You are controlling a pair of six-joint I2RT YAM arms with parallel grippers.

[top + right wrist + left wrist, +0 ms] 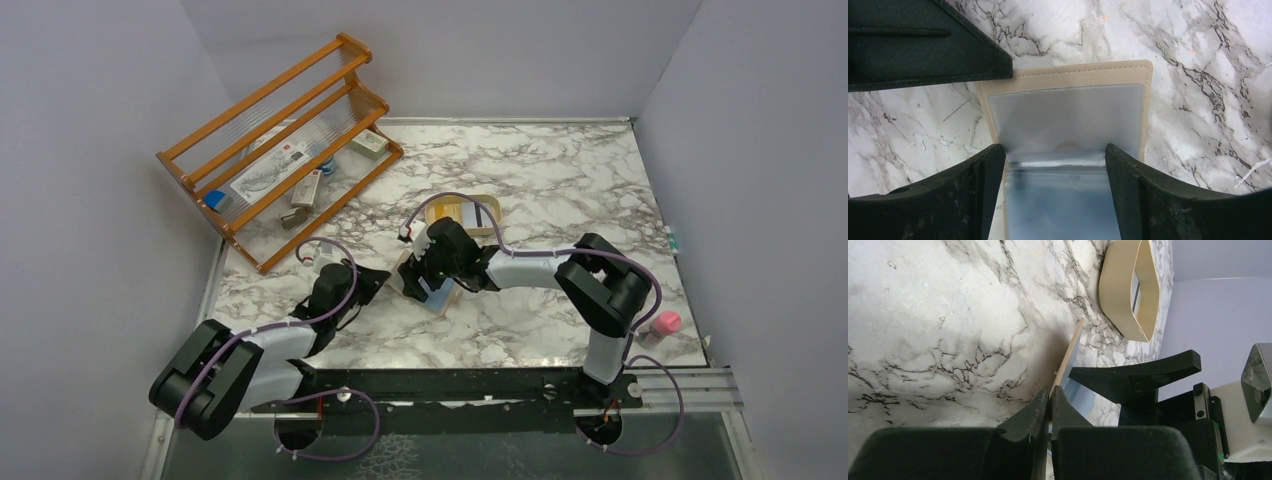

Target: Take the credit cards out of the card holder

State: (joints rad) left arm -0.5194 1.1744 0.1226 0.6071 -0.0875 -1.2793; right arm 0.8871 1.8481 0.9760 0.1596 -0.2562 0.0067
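Note:
The tan card holder (445,300) lies open on the marble, light blue inside (1068,115). My left gripper (388,275) is shut on its raised tan flap (1071,347), jaws pinched at the edge (1050,392). My right gripper (432,283) hovers over the open holder; its jaws stand wide and touch both side edges of a whitish-blue card (1055,200) that spans the gap (1055,162). A yellow-orange card (447,212) and a card with a dark stripe (480,214) lie in the cream tray (492,203).
The cream tray (1118,290) stands just behind the holder. A wooden rack (285,140) with small items stands at the back left. A pink object (667,322) sits at the right table edge near the right arm's base.

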